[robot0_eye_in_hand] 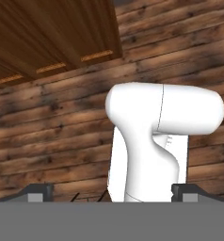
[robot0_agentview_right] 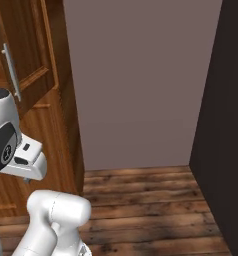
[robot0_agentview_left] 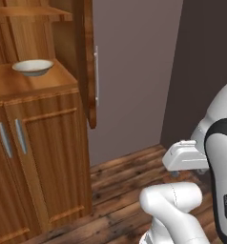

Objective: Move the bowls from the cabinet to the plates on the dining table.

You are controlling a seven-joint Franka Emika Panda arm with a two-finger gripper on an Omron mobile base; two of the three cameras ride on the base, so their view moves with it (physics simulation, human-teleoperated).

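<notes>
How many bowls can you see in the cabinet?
1: a bowl sits on the shelf of the open cabinet, upper left in the left base view. Another may be hidden beyond the frame.

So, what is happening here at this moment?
The robot stands on the wood floor beside the cabinet, whose upper door is open. One bowl sits on the shelf inside, untouched. The arm is folded low, with the hand open, empty and pointing down at the floor. Nothing is being carried yet.
</notes>
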